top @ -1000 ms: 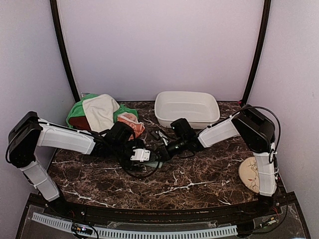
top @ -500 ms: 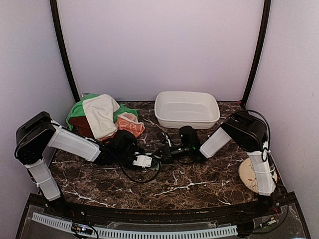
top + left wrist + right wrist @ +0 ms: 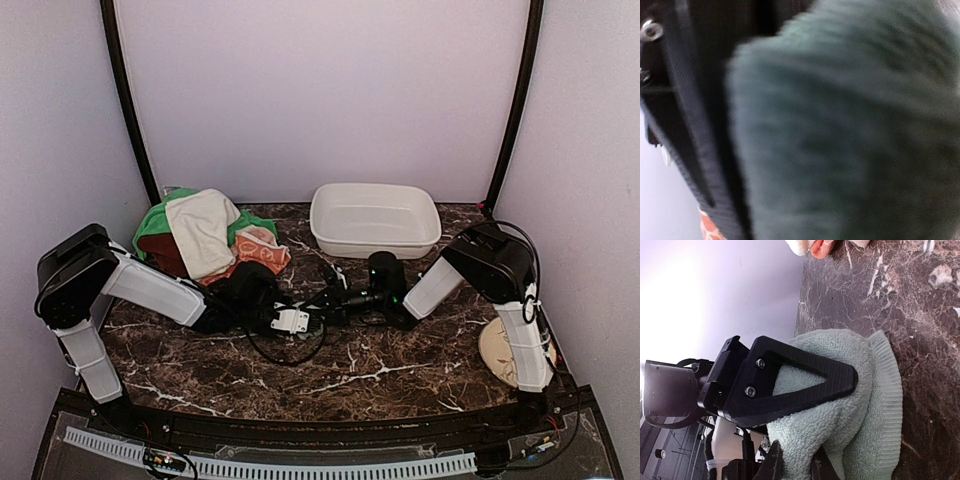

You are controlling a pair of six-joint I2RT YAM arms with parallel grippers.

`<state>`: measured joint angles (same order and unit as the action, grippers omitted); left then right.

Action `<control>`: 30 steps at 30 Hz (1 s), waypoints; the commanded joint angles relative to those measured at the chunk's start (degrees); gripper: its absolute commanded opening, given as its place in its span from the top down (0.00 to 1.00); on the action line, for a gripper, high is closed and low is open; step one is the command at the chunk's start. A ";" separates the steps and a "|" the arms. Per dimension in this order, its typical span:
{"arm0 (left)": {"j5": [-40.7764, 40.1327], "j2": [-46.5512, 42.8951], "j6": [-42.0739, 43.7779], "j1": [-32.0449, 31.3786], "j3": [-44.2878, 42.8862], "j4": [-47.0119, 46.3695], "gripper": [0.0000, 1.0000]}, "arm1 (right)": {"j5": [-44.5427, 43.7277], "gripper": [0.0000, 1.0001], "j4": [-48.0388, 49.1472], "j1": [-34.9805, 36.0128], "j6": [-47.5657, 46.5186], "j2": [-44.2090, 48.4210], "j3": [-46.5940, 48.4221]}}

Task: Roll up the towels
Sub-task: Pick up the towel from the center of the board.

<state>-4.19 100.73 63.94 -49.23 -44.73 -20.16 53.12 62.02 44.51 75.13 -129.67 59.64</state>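
Observation:
A small pale sage-green towel (image 3: pixel 875 400) lies bunched on the dark marble table (image 3: pixel 920 315). My right gripper (image 3: pixel 796 456) is shut on a fold at its near edge. The black triangular finger (image 3: pixel 805 377) of my left gripper (image 3: pixel 316 311) presses across the bundle, which bulges around it. In the left wrist view the sage towel (image 3: pixel 840 125) fills the frame beside one dark finger (image 3: pixel 690 125). From above, the two grippers meet at the table's middle and hide this towel. At the back left lies a pile of a cream-white towel (image 3: pixel 200 225), a bright green one (image 3: pixel 150 228) and an orange patterned one (image 3: pixel 262 250).
A white rectangular basin (image 3: pixel 375 218) stands at the back centre, just behind the right gripper (image 3: pixel 335 300). A round cream plate (image 3: pixel 498 352) lies at the right edge, partly behind the right arm. Black cables loop on the marble under the left wrist.
My left gripper has closed from wide open onto the sage towel. The left arm has shifted right and nearer. The right arm has folded back, drawing its wrist to the right.

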 commanded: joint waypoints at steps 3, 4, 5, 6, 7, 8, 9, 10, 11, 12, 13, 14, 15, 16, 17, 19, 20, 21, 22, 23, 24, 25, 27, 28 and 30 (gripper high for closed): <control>-3.77 1.50 -1.12 -0.69 -1.90 -0.05 1.00 | 1.97 0.95 4.20 -0.81 -0.03 3.73 -0.31; -4.43 1.37 -1.70 -0.69 -2.84 1.20 1.00 | 1.53 0.91 1.68 -1.23 -1.42 4.58 -0.44; -4.87 1.07 -2.16 -0.61 -3.64 2.17 1.00 | 0.94 0.84 0.55 -1.91 -2.62 5.30 -0.77; -5.02 0.43 -2.84 -0.60 -4.24 3.41 1.00 | 0.23 0.79 -1.01 -2.77 -3.93 6.95 -1.27; -4.53 -0.54 -3.89 -0.60 -4.87 5.09 1.00 | -0.49 0.71 -1.25 -3.75 -5.13 8.29 -1.74; -3.43 -1.93 -5.40 -0.45 -6.42 8.27 1.00 | -1.23 0.62 -2.60 -5.21 -6.86 10.22 -2.48; -1.24 -3.38 -8.71 -0.12 -8.44 13.14 1.00 | -2.28 0.55 -5.29 -6.27 -9.77 12.18 -2.91; 2.78 -5.24 -11.99 0.34 -10.85 18.77 1.00 | -3.83 0.47 -9.84 -7.49 -13.73 14.93 -3.11; 6.33 -6.56 -15.73 1.18 -14.11 24.87 1.00 | -6.25 0.25 -15.96 -8.52 -19.99 18.22 -2.78; 11.36 -7.52 -19.86 2.60 -17.58 30.22 1.00 | -10.28 0.03 -25.41 -9.11 -28.10 21.91 -1.81; 16.39 -8.25 -23.46 4.30 -20.91 35.64 1.00 | -16.05 0.00 -35.06 -9.24 -37.23 25.96 -0.49; 21.00 -8.82 -27.01 6.15 -23.95 39.52 1.00 | -22.77 0.00 -41.72 -8.98 -45.04 29.37 0.12; 25.39 -9.28 -29.99 8.04 -26.35 42.71 1.00 | -28.28 0.00 -44.00 -8.90 -49.37 32.92 -0.59; 29.17 -9.68 -32.43 9.85 -28.49 45.18 1.00 | -31.53 0.00 -43.97 -8.94 -51.29 36.42 -2.19; 32.53 -10.12 -34.59 11.30 -30.29 47.18 1.00 | -33.37 0.00 -42.92 -9.07 -52.77 39.78 -3.87; 38.91 -10.75 -38.03 13.46 -33.01 50.91 1.00 | -36.42 0.00 -37.90 -9.06 -51.61 46.25 -8.78; 41.58 -10.96 -39.48 14.93 -34.15 52.13 1.00 | -36.96 0.00 -36.72 -9.20 -50.40 48.65 -10.55; 43.79 -11.05 -40.63 15.89 -35.28 53.36 1.00 | -36.49 0.00 -36.06 -9.24 -49.85 50.91 -12.30; 45.35 -11.08 -41.80 16.32 -36.19 54.03 1.00 | -35.21 0.00 -33.93 -9.31 -49.99 52.50 -14.24; 46.09 -11.16 -42.78 16.73 -36.86 54.25 1.00 | -32.81 0.00 -30.91 -9.34 -49.55 53.26 -16.14; 47.93 -11.21 -43.66 16.92 -37.39 54.14 1.00 | -29.99 0.00 -29.79 -9.16 -49.63 53.10 -16.15; 48.58 -11.25 -44.23 17.05 -37.79 54.03 1.00 | -28.80 0.00 -31.10 -8.37 -50.96 52.43 -15.24; 49.57 -11.02 -44.86 17.18 -38.60 54.13 1.00 | -33.26 0.00 -34.58 -3.45 -57.31 52.19 -13.36; 50.19 -10.87 -45.02 17.18 -39.13 54.43 1.00 | -35.45 0.00 -36.06 -0.62 -59.89 52.15 -12.50; 51.57 -10.37 -45.56 17.16 -39.98 55.09 1.00 | -36.04 0.00 -35.46 2.65 -61.00 51.34 -11.00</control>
<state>40.21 90.24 21.91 -32.03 -81.73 30.65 20.14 27.77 40.16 22.06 -77.45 45.82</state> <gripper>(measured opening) 0.174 0.999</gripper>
